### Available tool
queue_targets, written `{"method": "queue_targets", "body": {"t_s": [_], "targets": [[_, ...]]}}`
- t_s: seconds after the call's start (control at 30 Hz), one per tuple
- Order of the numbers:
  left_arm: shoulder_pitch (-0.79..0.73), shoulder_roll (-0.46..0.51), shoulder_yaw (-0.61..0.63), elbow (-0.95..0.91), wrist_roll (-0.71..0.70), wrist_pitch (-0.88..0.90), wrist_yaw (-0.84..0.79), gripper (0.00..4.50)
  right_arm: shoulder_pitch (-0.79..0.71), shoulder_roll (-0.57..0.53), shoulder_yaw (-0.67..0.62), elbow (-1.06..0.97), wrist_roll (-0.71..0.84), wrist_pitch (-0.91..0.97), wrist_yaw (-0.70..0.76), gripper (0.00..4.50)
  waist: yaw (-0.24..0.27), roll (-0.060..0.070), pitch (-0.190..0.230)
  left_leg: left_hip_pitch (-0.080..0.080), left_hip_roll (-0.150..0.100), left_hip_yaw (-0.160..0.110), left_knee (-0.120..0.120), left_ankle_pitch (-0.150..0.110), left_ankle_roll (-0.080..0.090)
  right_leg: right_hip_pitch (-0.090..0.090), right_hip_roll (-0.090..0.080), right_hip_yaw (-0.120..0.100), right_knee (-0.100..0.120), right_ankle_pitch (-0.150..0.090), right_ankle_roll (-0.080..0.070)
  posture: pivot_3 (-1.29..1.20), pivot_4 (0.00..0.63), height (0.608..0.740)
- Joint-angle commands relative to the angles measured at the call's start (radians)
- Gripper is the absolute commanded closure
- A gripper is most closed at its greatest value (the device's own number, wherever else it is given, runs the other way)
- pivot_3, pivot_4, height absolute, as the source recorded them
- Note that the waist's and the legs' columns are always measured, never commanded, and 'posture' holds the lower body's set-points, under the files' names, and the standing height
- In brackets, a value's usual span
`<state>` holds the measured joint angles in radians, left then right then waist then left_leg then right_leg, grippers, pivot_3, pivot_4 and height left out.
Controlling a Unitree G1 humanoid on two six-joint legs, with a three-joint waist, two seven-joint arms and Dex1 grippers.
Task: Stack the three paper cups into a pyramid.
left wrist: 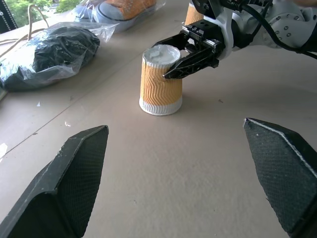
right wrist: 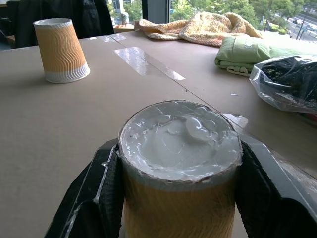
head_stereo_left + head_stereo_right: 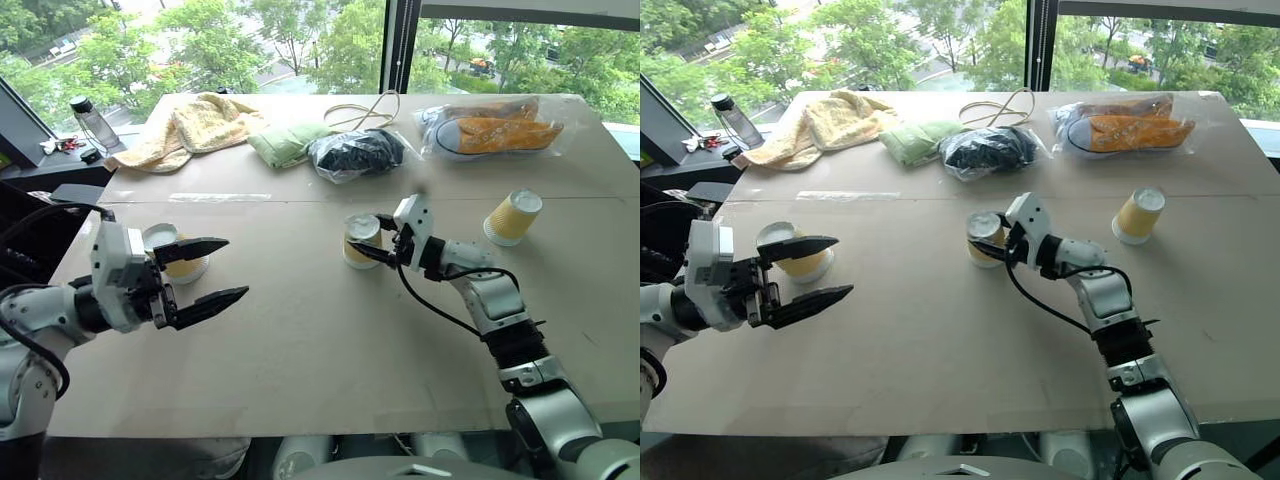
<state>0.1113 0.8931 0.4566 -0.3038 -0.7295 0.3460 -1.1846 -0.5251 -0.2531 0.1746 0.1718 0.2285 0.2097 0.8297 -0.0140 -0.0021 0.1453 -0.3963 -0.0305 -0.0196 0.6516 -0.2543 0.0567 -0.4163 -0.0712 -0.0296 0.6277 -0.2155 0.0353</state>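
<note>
Brown cardboard (image 3: 330, 350) covered the table, and all three cups stood on it upside down, white bottoms up, none stacked on another. I had the right gripper (image 3: 368, 248) closed on the middle cup (image 3: 361, 240): in the right wrist view its two black fingers (image 2: 101, 193) pressed against either side of that cup's orange wall, just under the white bottom, with the cup sitting upright between them and its rim on the cardboard. From the left wrist view I saw the same grip from the side, the fingers reaching in level near the top of the cup. The left gripper (image 3: 215, 270) hung above the cardboard with its fingers spread wide and nothing between them. The near cup (image 3: 172, 250) stood just behind its upper finger (image 3: 195, 246), partly hidden by it; I could not tell whether they touched. The far cup (image 3: 513, 217) stood alone, well apart from both grippers, beyond the right arm on its outer side. Past the right fingers, further up the table, lay a black bundle in clear plastic (image 3: 355, 153), a folded green cloth (image 3: 285, 142), a yellow towel (image 3: 195, 125), a bagged pair of orange shoes (image 3: 495, 127) and a clear bottle (image 3: 93, 122).
</note>
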Motion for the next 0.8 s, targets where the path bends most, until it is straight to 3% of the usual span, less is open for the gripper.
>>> {"method": "queue_targets", "body": {"t_s": [0.03, 0.13, 0.2, 0.23, 0.3, 0.6, 0.8], "targets": [[-0.027, 0.004, -0.002, -0.02, -0.004, -0.001, -0.002, 0.0, 0.01, -0.017, -0.007, -0.064, 0.031, 0.029, 0.034, 2.29, 0.0, 0.0, 0.0, 0.0, 0.0, 0.0, 0.0, -0.001, 0.001, 0.0, 0.0, 0.0, 0.0, 0.0, 0.0, 0.0, 0.15, 0.74], [-0.039, 0.007, -0.011, -0.013, 0.001, 0.0, -0.008, 0.0, 0.009, -0.021, -0.003, -0.054, 0.023, 0.03, 0.028, 2.29, -0.002, 0.0, 0.0, 0.0, 0.0, 0.0, 0.0, -0.001, 0.001, 0.0, 0.0, 0.0, 0.0, 0.0, 0.0, 0.0, 0.15, 0.74], [-0.049, 0.009, -0.017, -0.011, 0.001, 0.002, -0.007, 0.0, 0.007, -0.019, -0.004, -0.046, 0.017, 0.015, 0.024, 1.14, -0.002, 0.0, 0.0, 0.0, 0.0, 0.0, 0.0, -0.001, 0.001, 0.0, 0.0, 0.0, 0.0, 0.0, 0.0, 0.0, 0.15, 0.74], [-0.053, 0.011, -0.02, -0.012, -0.001, 0.005, -0.006, 0.0, 0.007, -0.016, -0.01, -0.048, 0.022, 0.017, 0.02, 0.95, -0.001, 0.0, 0.0, 0.0, 0.0, 0.0, 0.0, -0.001, 0.001, 0.0, 0.0, 0.0, 0.0, 0.0, 0.0, 0.0, 0.15, 0.74], [-0.058, 0.014, -0.024, -0.013, -0.004, 0.01, -0.008, 0.0, 0.02, -0.019, -0.028, -0.077, 0.051, 0.027, 0.029, 0.02, -0.001, 0.0, 0.0, 0.0, 0.0, 0.0, 0.0, -0.001, 0.001, 0.0, 0.0, 0.0, 0.0, 0.0, 0.0, 0.0, 0.15, 0.74], [-0.122, 0.029, -0.059, 0.006, -0.01, 0.047, -0.033, 0.0, 0.099, -0.078, -0.117, -0.294, 0.155, 0.037, 0.028, 0.02, 0.003, 0.0, 0.0, -0.001, 0.0, 0.0, 0.0, -0.001, 0.002, 0.0, 0.0, 0.0, 0.0, 0.0, 0.0, 0.0, 0.15, 0.74], [-0.321, 0.015, -0.166, -0.046, -0.064, 0.2, 0.076, 0.0, 0.159, -0.106, -0.281, -0.317, 0.128, -0.073, -0.105, 0.02, 0.012, -0.001, 0.001, -0.001, -0.001, -0.002, 0.001, -0.001, 0.002, 0.001, 0.0, -0.002, 0.0, 0.0, 0.0, 0.0, 0.15, 0.74]]}}
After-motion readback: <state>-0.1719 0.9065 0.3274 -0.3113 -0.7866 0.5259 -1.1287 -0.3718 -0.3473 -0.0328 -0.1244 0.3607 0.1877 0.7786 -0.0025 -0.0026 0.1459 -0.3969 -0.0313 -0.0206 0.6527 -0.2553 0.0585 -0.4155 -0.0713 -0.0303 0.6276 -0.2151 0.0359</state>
